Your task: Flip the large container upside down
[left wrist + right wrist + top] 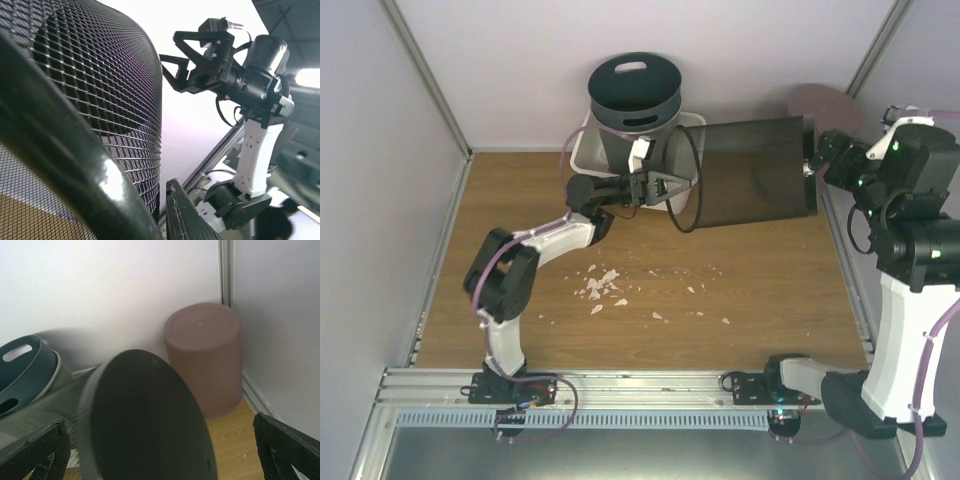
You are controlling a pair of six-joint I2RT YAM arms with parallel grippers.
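The large container is a black mesh bin (750,170) lying on its side in the air above the back of the table, mouth to the left and solid base to the right. My left gripper (665,187) is shut on its round rim (60,165), with the mesh wall (100,90) against one finger (185,215). My right gripper (817,160) stands open just behind the bin's dark base (145,425). Its fingers (35,450) sit wide on either side without touching the base.
A grey bucket (635,90) with a handle slot stands at the back in a white tray (585,150). A brown cylinder (205,355) stands in the back right corner. Pale scraps (605,285) lie scattered on the wooden table. Walls close off three sides.
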